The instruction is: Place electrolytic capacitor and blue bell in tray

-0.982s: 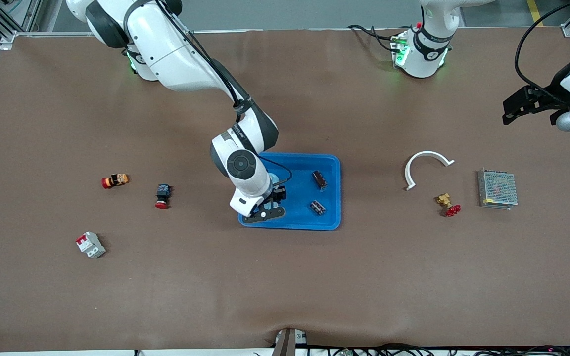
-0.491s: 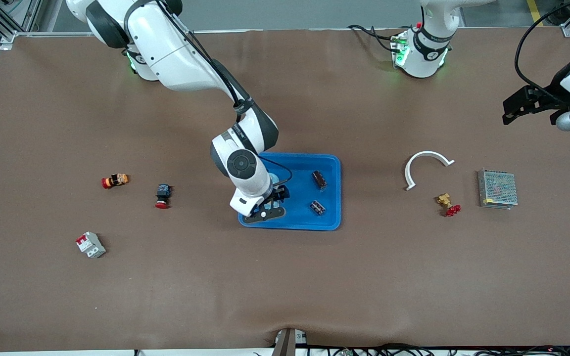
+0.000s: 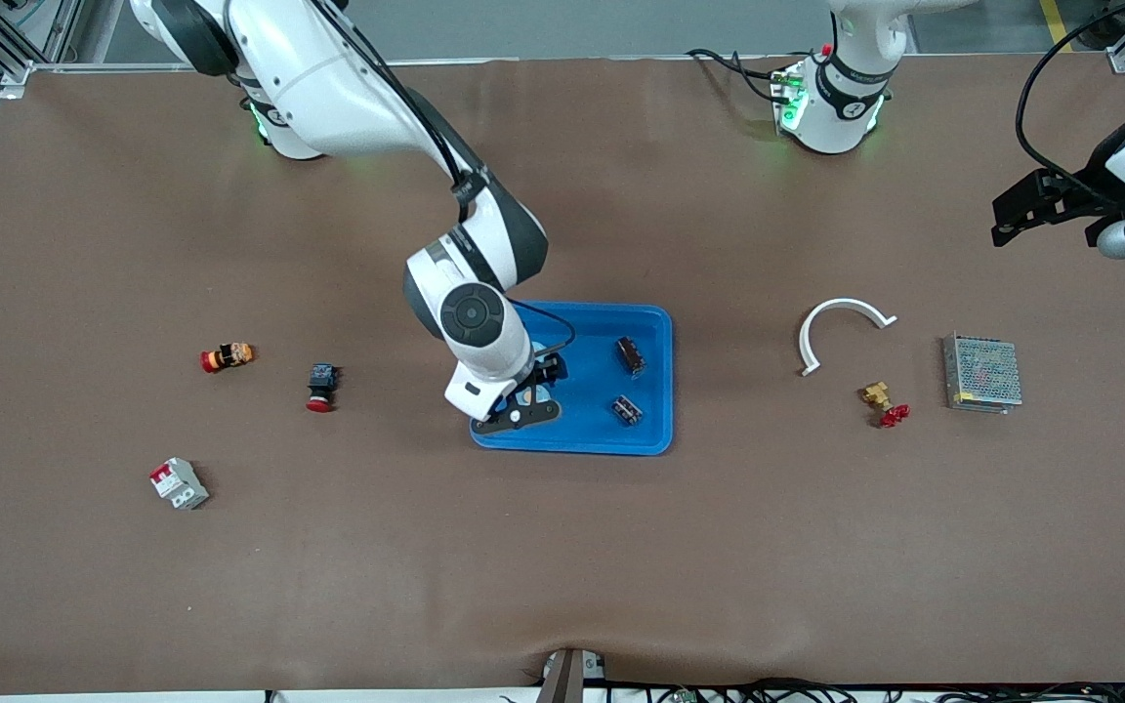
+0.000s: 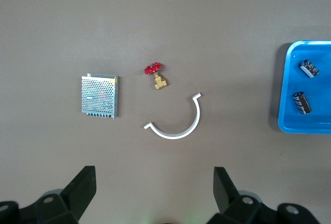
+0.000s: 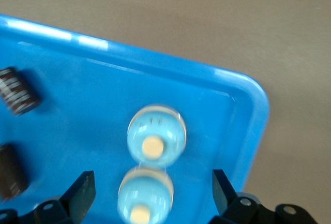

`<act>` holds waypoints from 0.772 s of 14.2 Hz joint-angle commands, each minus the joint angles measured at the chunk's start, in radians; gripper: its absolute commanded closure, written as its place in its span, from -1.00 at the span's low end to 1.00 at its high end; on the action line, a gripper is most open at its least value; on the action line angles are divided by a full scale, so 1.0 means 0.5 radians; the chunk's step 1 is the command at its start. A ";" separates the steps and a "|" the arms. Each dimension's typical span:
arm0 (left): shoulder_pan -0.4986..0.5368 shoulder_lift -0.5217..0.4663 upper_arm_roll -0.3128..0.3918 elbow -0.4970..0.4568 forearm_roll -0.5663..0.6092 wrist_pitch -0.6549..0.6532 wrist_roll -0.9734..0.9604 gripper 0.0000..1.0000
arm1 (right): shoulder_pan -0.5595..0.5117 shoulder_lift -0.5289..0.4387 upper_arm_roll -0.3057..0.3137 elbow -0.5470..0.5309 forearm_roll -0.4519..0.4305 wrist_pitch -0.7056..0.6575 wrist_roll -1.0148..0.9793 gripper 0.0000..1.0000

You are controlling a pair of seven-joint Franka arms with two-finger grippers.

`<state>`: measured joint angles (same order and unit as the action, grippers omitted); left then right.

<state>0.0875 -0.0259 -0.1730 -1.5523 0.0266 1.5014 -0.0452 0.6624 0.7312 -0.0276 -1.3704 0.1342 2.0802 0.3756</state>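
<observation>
The right hand has just let go — its fingers now stand apart over the tray. Two blue bells sit in the tray near two capacitors, so the job looks done. The left hand waits open, off by its end of the table.

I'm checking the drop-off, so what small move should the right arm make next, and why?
Probably lift the right gripper straight up from the tray. Its fingers stand open, clear of the two blue bells resting in the tray beside the capacitors.
</observation>
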 commanded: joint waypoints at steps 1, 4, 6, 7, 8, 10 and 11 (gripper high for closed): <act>0.003 -0.031 -0.001 -0.022 -0.041 0.001 -0.023 -1.00 | -0.048 -0.357 0.003 -0.158 -0.029 -0.233 0.022 -1.00; 0.006 -0.031 -0.001 -0.022 -0.041 0.001 -0.026 -1.00 | -0.073 -0.704 0.003 -0.321 -0.023 -0.441 0.019 -1.00; 0.006 -0.031 -0.001 -0.022 -0.044 0.004 -0.026 -1.00 | -0.113 -0.936 0.000 -0.428 -0.026 -0.604 0.016 -1.00; 0.003 -0.034 -0.001 -0.022 -0.044 0.007 -0.026 -1.00 | -0.128 -1.093 0.000 -0.523 -0.026 -0.638 0.013 -1.00; 0.003 -0.037 -0.001 -0.025 -0.044 0.007 -0.026 -1.00 | -0.150 -1.243 0.003 -0.627 -0.026 -0.663 0.013 -1.00; 0.006 -0.040 -0.001 -0.031 -0.044 0.007 -0.026 -1.00 | -0.205 -1.458 0.000 -0.726 -0.035 -0.797 0.007 -1.00; 0.006 -0.043 -0.001 -0.034 -0.044 0.007 -0.026 -1.00 | -0.232 -1.514 0.000 -0.723 -0.072 -0.889 0.007 -1.00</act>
<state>0.0875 -0.0260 -0.1729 -1.5535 0.0265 1.5019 -0.0452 0.5778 0.0873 -0.0384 -1.6378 0.1268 1.6680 0.3767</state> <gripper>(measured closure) 0.000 0.000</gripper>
